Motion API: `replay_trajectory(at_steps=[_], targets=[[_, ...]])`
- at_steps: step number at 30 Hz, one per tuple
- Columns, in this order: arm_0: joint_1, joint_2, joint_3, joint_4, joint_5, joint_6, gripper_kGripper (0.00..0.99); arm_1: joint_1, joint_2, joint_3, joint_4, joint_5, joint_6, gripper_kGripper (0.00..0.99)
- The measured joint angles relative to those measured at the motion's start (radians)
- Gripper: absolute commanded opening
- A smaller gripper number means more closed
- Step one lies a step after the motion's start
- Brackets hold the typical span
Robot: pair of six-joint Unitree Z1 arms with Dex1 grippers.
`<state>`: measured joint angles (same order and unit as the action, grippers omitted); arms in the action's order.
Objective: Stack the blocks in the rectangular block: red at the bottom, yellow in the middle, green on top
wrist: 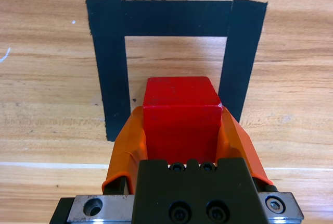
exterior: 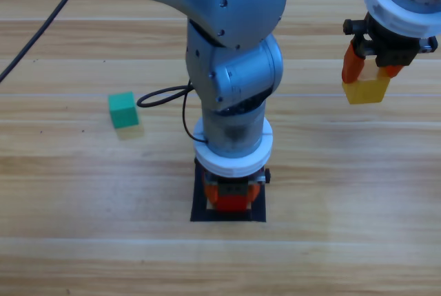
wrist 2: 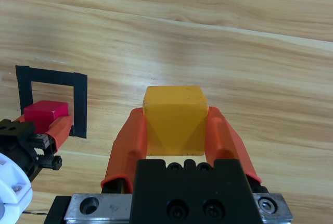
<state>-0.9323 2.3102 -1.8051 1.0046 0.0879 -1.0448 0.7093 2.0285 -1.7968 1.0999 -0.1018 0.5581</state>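
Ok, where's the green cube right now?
In the high view, the green cube sits alone on the wooden table at left, apart from the left arm and up-left of the black tape outline.

My left arm is reaching down the middle of the wooden table, and my left gripper is sitting low inside the black tape rectangle, its orange jaws showing beneath the wrist. From above, the red cube shows between them. My right gripper is hanging at the upper right, well apart from the rectangle, its jaws clamping the yellow cube from both sides. The green cube is resting alone on the table to the left, untouched. A black cable is looping beside my left arm.
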Motion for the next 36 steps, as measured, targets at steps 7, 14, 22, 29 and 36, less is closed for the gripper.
replay_trajectory(at_steps=[7,14,22,29,36], targets=[[0.0,0.0,0.0,-0.008,0.008,0.007,0.003,0.0,0.0,0.0,0.0,-0.001,0.0,0.147],[0.0,0.001,0.0,-0.012,0.021,0.01,0.037,0.0,0.0,0.0,0.0,-0.002,0.0,0.147],[0.0,0.001,0.0,-0.012,0.023,0.01,0.456,0.0,0.0,0.0,0.0,-0.003,0.0,0.149],[0.0,0.001,0.0,-0.014,0.024,0.007,0.779,0.0,0.0,0.0,-0.001,-0.005,0.0,0.149],[-0.001,0.001,0.0,-0.014,0.027,-0.008,0.862,0.0,0.0,0.0,-0.001,-0.005,0.0,0.149]])
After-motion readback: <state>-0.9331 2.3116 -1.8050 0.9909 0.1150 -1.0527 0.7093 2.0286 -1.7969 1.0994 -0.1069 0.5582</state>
